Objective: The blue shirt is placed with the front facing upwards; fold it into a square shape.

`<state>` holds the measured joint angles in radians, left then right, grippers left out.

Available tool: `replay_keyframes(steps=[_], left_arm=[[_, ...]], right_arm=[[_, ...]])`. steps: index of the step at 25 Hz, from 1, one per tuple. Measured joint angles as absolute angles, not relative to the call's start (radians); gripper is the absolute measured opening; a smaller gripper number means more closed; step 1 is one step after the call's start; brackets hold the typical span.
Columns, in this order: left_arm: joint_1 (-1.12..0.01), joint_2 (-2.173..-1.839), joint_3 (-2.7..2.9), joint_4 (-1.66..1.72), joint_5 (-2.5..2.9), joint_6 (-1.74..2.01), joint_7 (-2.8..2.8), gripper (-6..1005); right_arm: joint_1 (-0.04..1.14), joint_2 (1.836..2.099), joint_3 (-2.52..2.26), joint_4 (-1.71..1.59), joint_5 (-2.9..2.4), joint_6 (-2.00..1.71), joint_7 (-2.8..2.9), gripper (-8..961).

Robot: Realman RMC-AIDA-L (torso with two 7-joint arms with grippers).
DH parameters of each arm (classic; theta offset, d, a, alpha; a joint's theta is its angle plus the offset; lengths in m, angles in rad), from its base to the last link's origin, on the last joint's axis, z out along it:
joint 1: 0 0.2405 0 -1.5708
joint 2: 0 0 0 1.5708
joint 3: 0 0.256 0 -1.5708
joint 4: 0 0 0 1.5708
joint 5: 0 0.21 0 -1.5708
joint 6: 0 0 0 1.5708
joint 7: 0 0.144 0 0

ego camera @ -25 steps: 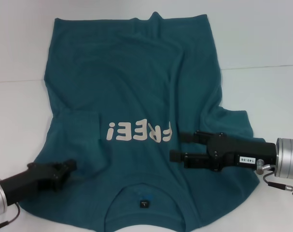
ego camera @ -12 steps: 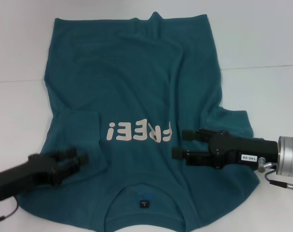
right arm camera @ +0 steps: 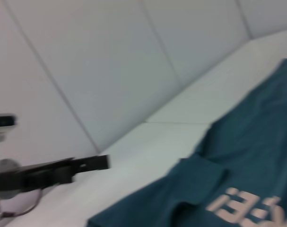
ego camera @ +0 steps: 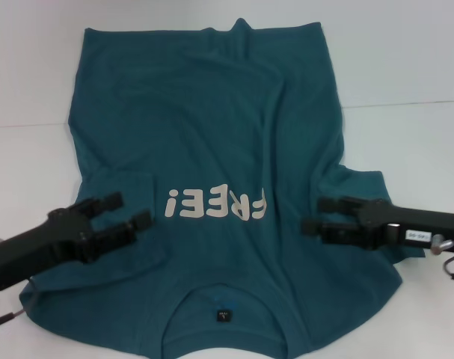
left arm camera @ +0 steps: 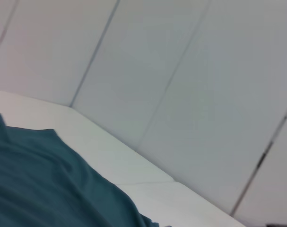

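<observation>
1. Two grippers, left (ego camera: 126, 212) and right (ego camera: 316, 215), both spread wide, empty, over my blue shirt (ego camera: 204, 120) lying flat under them.
2. Rec: grab sleeve edges evenly, fold inward w/o bunching.

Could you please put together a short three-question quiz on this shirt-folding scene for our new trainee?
1. True or false: the blue shirt lies with its FREE! lettering facing up.
2. Which is nearer the robot: A) the collar, B) the hem?
3. Fill in: the left gripper and right gripper both have their fingers ____.

Key: 1 true. 2 A; the collar with its tag sits at the near edge. 3 open; both are above the shirt's shoulder areas, holding nothing.
</observation>
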<state>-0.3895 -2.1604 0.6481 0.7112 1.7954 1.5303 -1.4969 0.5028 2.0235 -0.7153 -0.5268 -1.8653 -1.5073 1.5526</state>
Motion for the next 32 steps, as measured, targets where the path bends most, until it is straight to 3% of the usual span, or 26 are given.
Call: replay_keyframes(steps=[3, 8, 18, 32], left_arm=[[-0.391, -2.16, 0.685, 0.711, 1.805, 1.54, -1.46, 798], [-0.391, -2.161, 0.726, 0.713, 1.845, 1.596, -1.339, 892], [-0.392, -2.164, 0.752, 0.715, 1.913, 1.595, -1.262, 891], [-0.404, -2.163, 0.753, 0.709, 1.94, 1.577, -1.261, 887]], right_arm=[[0.493, 2.004, -0.715, -0.551, -1.883, -1.48, 1.623, 896], [0.475, 1.977, -0.714, -0.633, -1.951, -1.452, 1.8, 896], [0.462, 1.931, -0.697, -0.681, -2.075, -1.344, 2.153, 895], [0.436, 1.937, -0.671, -0.654, -2.133, -1.264, 2.235, 895]])
